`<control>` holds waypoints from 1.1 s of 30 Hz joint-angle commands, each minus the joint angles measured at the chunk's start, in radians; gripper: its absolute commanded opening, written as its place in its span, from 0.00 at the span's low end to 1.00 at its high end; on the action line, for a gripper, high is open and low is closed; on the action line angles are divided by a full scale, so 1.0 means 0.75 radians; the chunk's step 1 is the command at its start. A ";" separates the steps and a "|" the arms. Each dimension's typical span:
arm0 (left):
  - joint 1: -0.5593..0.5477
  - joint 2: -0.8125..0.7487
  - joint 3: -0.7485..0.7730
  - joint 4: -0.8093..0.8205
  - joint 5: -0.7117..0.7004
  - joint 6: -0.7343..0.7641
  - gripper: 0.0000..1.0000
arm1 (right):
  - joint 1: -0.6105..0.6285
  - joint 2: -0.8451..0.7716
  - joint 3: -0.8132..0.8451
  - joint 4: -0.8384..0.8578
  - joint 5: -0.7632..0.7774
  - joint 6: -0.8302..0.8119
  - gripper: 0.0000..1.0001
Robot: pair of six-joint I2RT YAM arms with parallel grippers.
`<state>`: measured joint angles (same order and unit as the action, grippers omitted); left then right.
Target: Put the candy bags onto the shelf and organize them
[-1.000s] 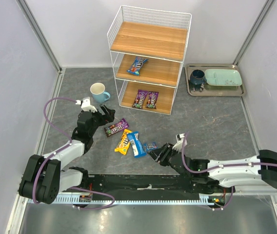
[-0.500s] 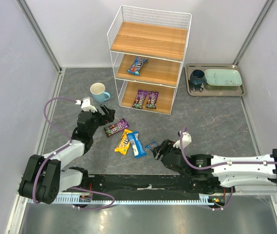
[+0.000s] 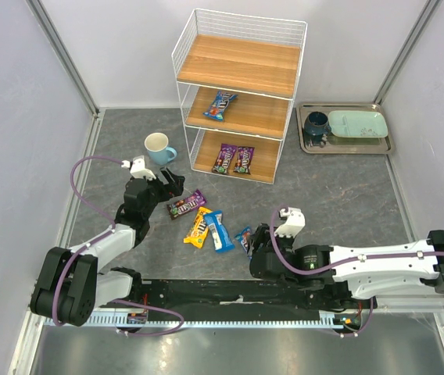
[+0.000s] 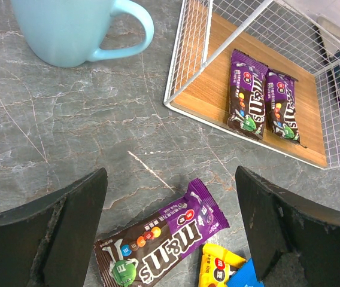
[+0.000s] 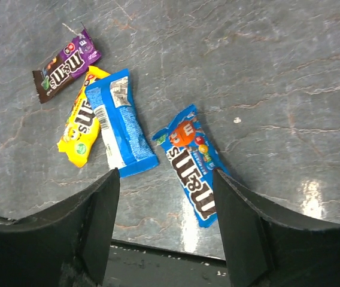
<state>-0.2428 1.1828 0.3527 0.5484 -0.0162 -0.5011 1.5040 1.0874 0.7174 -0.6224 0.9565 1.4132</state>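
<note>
The white wire shelf (image 3: 238, 94) holds a blue candy bag (image 3: 220, 105) on its middle board and two purple bags (image 3: 234, 158) on the bottom board (image 4: 218, 89). On the table lie a purple bag (image 3: 186, 205), a yellow bag (image 3: 198, 227) and two blue bags (image 3: 217, 230) (image 3: 244, 241). My left gripper (image 4: 173, 227) stands open just above the purple bag (image 4: 164, 242). My right gripper (image 5: 167, 221) is open over the near table edge. A face-up blue bag (image 5: 193, 161) lies free by its right finger, with another blue bag (image 5: 121, 122) beside the yellow bag (image 5: 83, 128).
A light blue mug (image 3: 158, 146) stands left of the shelf, close to my left gripper. A metal tray (image 3: 343, 150) at the back right carries a dark cup (image 3: 316, 125) and a pale green plate (image 3: 356, 123). Grey walls close in both sides.
My right gripper's jaws have opened wider and the right arm has pulled back and turned toward the near edge. The small blue bag now lies free. The left arm has not moved.
</note>
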 commanded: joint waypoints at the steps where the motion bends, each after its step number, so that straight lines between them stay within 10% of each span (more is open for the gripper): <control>1: -0.001 0.008 0.021 0.052 0.015 -0.042 0.94 | -0.009 -0.075 -0.022 -0.062 0.089 -0.084 0.70; 8: -0.001 0.020 0.023 0.060 0.015 -0.046 0.94 | -0.195 -0.433 -0.314 0.216 -0.252 -0.448 0.63; 19: -0.001 0.014 0.023 0.058 0.040 -0.038 0.94 | -0.273 0.067 -0.194 0.384 -0.484 -0.714 0.66; 33: -0.001 0.022 0.023 0.060 0.044 -0.042 0.94 | -0.400 -0.045 -0.410 0.631 -0.670 -0.741 0.69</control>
<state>-0.2428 1.1988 0.3527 0.5537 0.0063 -0.5011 1.2186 1.0706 0.4232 -0.2161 0.4961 0.8738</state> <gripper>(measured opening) 0.942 0.701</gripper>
